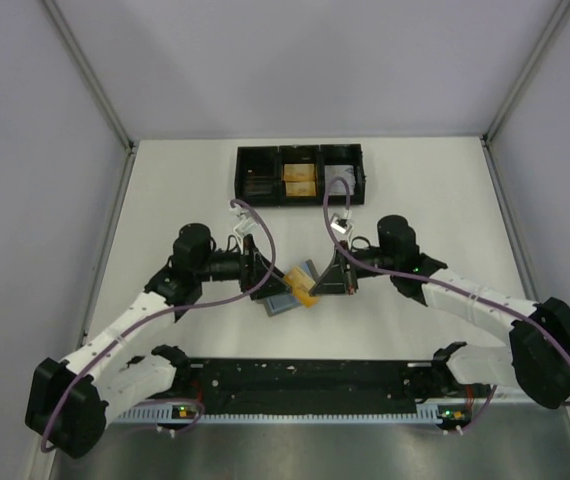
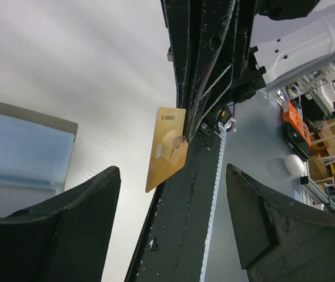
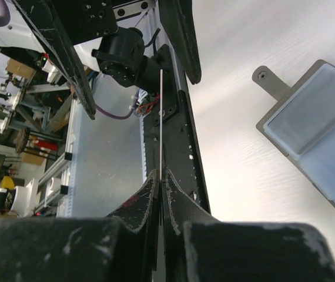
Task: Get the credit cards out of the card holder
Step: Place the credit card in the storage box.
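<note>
The card holder (image 1: pixel 281 303) lies open on the table between the two arms, grey outside and light blue inside. In the right wrist view the card holder (image 3: pixel 315 136) shows its small tab (image 3: pixel 267 80). A gold credit card (image 1: pixel 304 283) hangs well above the holder, pinched by my right gripper (image 1: pixel 326 283). That card (image 3: pixel 162 111) appears edge-on between the shut fingers of the right gripper (image 3: pixel 162 174). My left gripper (image 2: pixel 173 169) is closing on the gold card (image 2: pixel 166 148), with the card's edge between its fingers. The holder (image 2: pixel 22 154) lies at the right of that view.
A black three-compartment tray (image 1: pixel 237 176) stands at the back of the table. Gold cards (image 1: pixel 299 181) lie in its middle compartment and a pale item (image 1: pixel 339 178) in the right one. The black base rail (image 1: pixel 305 385) runs along the near edge.
</note>
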`<state>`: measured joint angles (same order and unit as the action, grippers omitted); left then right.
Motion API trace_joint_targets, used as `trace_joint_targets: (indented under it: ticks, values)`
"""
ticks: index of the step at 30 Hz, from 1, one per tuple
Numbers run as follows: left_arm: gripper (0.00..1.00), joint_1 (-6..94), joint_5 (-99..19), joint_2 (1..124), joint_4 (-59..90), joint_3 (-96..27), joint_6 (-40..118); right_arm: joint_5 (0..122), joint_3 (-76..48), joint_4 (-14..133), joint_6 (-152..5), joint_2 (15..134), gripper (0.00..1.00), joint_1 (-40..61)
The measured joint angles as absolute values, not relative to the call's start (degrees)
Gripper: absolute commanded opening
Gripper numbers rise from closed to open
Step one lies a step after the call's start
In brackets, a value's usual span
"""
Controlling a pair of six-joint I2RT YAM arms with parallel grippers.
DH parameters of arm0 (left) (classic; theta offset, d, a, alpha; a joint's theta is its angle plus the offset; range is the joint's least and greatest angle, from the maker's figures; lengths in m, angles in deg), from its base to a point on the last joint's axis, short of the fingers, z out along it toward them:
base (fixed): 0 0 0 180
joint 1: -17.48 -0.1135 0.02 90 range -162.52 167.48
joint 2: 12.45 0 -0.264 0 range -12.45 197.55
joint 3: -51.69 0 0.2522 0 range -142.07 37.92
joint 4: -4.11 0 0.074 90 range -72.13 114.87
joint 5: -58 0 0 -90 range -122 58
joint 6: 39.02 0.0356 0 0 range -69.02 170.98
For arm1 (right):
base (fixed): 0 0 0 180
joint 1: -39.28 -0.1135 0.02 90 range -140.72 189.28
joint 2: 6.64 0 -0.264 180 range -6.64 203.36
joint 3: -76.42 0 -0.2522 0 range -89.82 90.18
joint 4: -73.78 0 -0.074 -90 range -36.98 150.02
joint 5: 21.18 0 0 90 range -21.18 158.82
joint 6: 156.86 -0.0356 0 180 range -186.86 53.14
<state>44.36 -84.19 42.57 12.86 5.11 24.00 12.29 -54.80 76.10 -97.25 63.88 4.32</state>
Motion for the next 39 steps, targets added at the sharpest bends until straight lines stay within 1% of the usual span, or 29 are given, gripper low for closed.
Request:
trace_joint_targets:
  ticks: [2, 5, 8, 10, 11, 14, 15, 16, 18, 19, 20, 22, 24, 27, 33, 39]
  values:
    - [0.69, 44.86, -85.48, 42.86, 12.07, 4.91, 23.95, 11.96, -54.73, 75.55, -96.96, 63.51, 0.00, 4.32]
    - [0.58, 45.52, -86.70, 43.47, 11.33, 4.58, 23.78, 11.63, -53.66, 74.00, -96.79, 63.33, 0.00, 4.32]
    - [0.41, 46.30, -87.75, 44.15, 10.45, 4.23, 23.58, 11.59, -52.61, 72.93, -96.57, 63.03, 0.00, 4.28]
    - [0.07, 46.72, -88.23, 44.50, 10.08, 4.04, 23.49, 11.39, -52.15, 72.34, -96.55, 62.79, 0.00, 4.28]
    - [0.00, 46.83, -88.34, 44.58, 9.97, 4.01, 23.34, 11.19, -51.89, 72.01, -96.51, 62.74, 0.00, 4.28]
    - [0.00, 46.89, -88.23, 44.58, 9.30, 3.93, 23.47, 10.60, -50.56, 70.04, -96.35, 62.70, 0.01, 4.28]
    - [0.00, 46.89, -88.01, 44.56, 9.19, 3.84, 23.41, 10.69, -49.97, 69.04, -96.09, 62.63, 0.11, 4.28]
    - [0.00, 46.85, -87.81, 44.56, 8.99, 3.75, 23.27, 10.93, -49.46, 67.82, -95.78, 62.59, 0.23, 4.28]
    - [0.00, 46.87, -86.90, 44.54, 8.81, 3.45, 22.84, 12.70, -48.00, 64.89, -95.15, 62.35, 0.48, 4.28]
    - [0.00, 46.91, -86.02, 44.54, 8.57, 3.23, 22.51, 14.01, -47.30, 63.71, -94.95, 62.17, 0.64, 4.30]
    - [0.00, 46.98, -84.64, 44.54, 8.33, 3.01, 22.12, 15.65, -46.73, 62.39, -94.84, 61.87, 0.74, 4.46]
    - [0.00, 47.05, -81.63, 44.76, 8.44, 2.29, 21.31, 19.37, -45.81, 59.57, -94.98, 60.78, 0.87, 4.85]
    - [0.00, 47.09, -76.82, 46.05, 8.62, 0.65, 20.24, 25.58, -44.63, 55.58, -94.76, 58.92, 0.95, 5.72]
    - [0.00, 47.11, -68.10, 50.22, 9.19, -2.91, 18.68, 36.24, -42.75, 49.52, -94.17, 55.35, 0.98, 6.97]
    - [0.00, 46.30, -51.90, 63.60, 11.07, -13.17, 15.36, 54.60, -41.31, 41.65, -93.18, 48.43, 0.98, 7.21]
    - [0.00, 44.34, -43.84, 79.03, 11.98, -26.59, 14.18, 65.03, -41.42, 38.02, -92.18, 44.27, 0.98, 7.21]
